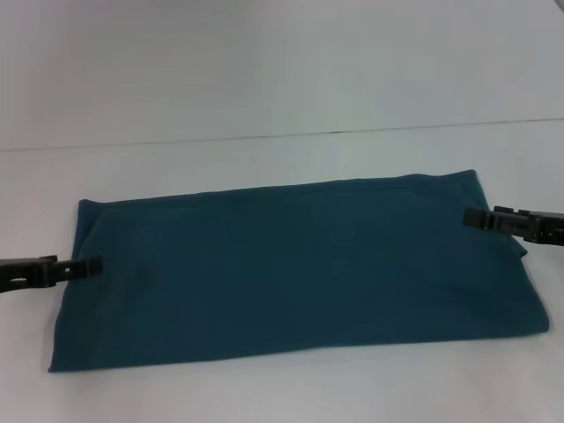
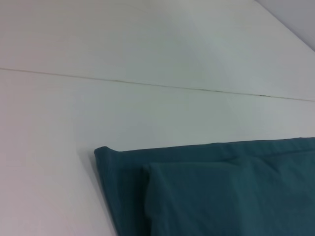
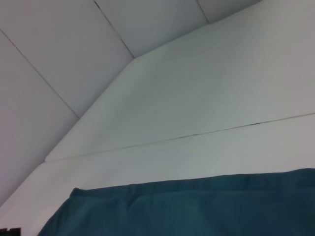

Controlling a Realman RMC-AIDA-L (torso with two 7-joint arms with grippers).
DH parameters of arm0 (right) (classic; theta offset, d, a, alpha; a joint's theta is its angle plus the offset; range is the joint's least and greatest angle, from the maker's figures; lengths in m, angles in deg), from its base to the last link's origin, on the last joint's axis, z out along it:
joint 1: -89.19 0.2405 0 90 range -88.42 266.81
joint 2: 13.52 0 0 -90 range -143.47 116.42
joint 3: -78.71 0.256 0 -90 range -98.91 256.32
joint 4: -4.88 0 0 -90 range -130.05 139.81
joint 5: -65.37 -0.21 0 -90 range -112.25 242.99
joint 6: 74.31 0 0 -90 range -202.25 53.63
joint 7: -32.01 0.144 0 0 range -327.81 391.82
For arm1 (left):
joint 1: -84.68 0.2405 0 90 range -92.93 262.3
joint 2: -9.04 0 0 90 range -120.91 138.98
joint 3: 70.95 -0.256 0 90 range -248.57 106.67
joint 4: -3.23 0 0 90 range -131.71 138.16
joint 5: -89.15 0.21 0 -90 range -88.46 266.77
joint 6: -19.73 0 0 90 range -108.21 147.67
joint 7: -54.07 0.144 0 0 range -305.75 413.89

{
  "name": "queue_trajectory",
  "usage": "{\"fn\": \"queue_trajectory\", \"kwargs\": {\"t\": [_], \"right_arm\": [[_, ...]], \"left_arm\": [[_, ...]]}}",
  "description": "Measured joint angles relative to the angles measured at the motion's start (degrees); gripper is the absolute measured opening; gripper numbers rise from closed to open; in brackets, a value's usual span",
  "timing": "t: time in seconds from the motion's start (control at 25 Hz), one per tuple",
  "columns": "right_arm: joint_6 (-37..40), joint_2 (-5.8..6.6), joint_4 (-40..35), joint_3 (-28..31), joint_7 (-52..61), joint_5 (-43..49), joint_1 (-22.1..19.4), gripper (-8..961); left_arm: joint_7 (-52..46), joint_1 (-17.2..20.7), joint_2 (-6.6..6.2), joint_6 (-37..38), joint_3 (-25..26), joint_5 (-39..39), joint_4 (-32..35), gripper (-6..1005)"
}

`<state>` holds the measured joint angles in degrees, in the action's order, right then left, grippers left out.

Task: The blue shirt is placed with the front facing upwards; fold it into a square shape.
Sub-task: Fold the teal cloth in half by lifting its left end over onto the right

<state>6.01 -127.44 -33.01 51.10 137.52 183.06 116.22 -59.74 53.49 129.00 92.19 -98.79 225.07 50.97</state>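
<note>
The blue shirt (image 1: 300,273) lies flat on the white table (image 1: 264,159), folded into a long rectangle with a plain teal side up and no print showing. My left gripper (image 1: 88,265) reaches in level over the middle of its left short edge. Over the upper part of the right short edge sits my right gripper (image 1: 476,218), where the cloth (image 1: 522,251) bulges slightly. The left wrist view shows a shirt corner (image 2: 206,196) with a folded layer on top. In the right wrist view the shirt's far edge (image 3: 197,206) is seen.
A thin seam (image 1: 282,137) crosses the table behind the shirt. Bare white tabletop surrounds the shirt on all sides, with a narrow strip (image 1: 291,392) between it and the front edge.
</note>
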Motion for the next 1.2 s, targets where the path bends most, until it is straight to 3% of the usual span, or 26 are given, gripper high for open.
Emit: {"fn": "queue_trajectory", "kwargs": {"t": [0.16, 0.24, 1.2], "right_arm": [[-1.7, -0.53, 0.0, 0.2, 0.1, 0.0, 0.0, 928], [-2.1, -0.69, 0.0, 0.4, 0.1, 0.0, -0.1, 927], [-3.5, -1.24, 0.0, 1.0, 0.2, -0.6, -0.5, 920]], "left_arm": [[0.0, 0.0, 0.07, -0.1, -0.1, 0.2, -0.1, 778], [0.0, 0.0, 0.08, 0.1, -0.5, 0.3, -0.2, 909], [0.6, -0.4, 1.22, -5.6, -5.6, 0.4, -4.0, 906]]}}
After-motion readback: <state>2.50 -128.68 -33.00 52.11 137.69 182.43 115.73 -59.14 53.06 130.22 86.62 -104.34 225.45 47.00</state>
